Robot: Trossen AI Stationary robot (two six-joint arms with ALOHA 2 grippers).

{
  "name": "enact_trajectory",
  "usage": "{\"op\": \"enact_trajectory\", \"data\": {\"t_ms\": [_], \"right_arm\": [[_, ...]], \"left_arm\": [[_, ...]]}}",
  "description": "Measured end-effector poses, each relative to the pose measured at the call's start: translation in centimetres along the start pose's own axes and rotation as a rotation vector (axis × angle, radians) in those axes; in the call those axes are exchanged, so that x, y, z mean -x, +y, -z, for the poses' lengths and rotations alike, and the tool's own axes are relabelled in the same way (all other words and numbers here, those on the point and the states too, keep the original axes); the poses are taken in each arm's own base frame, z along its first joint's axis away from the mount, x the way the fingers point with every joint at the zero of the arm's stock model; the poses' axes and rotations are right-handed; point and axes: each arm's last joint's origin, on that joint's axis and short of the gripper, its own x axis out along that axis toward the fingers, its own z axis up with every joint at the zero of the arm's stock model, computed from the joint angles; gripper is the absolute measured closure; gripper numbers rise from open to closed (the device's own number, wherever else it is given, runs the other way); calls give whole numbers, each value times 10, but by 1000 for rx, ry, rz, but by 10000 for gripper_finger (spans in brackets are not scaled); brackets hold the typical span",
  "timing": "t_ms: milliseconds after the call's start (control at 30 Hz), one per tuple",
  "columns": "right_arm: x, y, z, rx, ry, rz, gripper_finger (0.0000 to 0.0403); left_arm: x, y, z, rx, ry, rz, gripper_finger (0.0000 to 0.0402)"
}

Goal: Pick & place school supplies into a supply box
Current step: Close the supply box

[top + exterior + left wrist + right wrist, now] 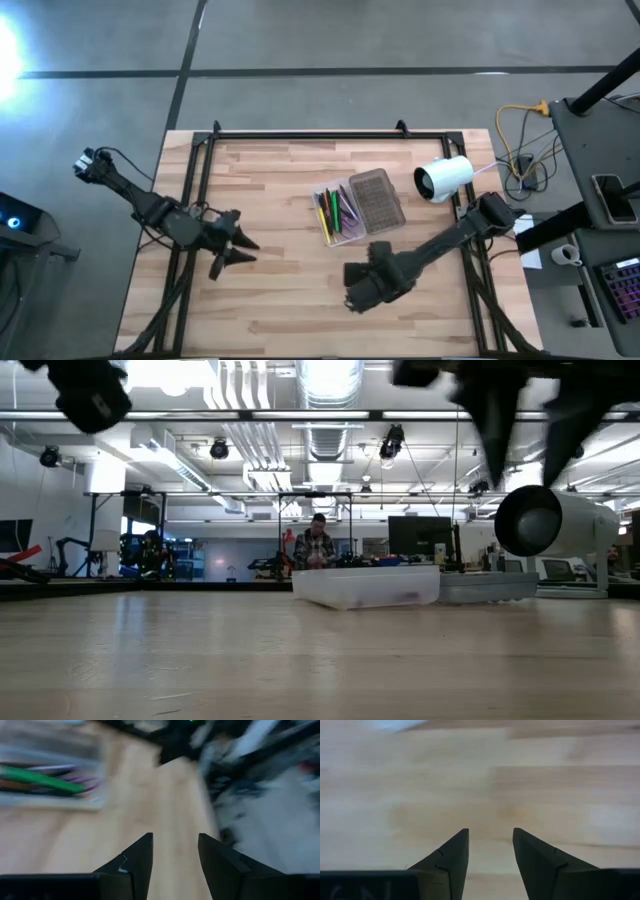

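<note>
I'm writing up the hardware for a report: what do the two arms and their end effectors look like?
Both arms are dark, almost black, with slim links and chunkier joints. The left end effector ends in two tapered, pointed dark fingers with angular faceted inner faces. The right end effector has the same wedge-shaped pair. Thin dark cables run along the left arm near its base. No markings can be read on either.

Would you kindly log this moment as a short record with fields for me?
box: open on the table, lid folded out beside the tray
contents: pens lying in the tray
left hand: open, empty, above bare wood left of the box
right hand: open, empty, over bare wood near the box
lamp: white, beside the lid
loose supplies: none seen on the table
</note>
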Motion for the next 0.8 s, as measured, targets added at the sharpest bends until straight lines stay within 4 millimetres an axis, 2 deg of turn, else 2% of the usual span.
{"op": "enact_trajectory", "data": {"t_ms": [133, 233, 333, 567, 667, 800], "right_arm": [[11, 14, -6, 108, -1, -221, 268], [19, 12, -18, 99, -57, -314, 276], [18, -6, -34, 45, -104, -312, 285], [-5, -73, -67, -155, -104, -199, 306], [-13, -84, -76, -171, -93, -170, 311], [-22, -88, -90, -201, -129, -116, 312]], "left_arm": [[2, -7, -13, 38, -61, 172, 261], [6, -3, -20, 56, -113, 179, 261], [9, 5, -26, 80, -149, 155, 261], [6, 26, -31, 160, -130, 50, 261], [-1, 37, -24, 214, -35, -43, 261], [-12, 48, -15, 240, 97, -118, 264]]}}
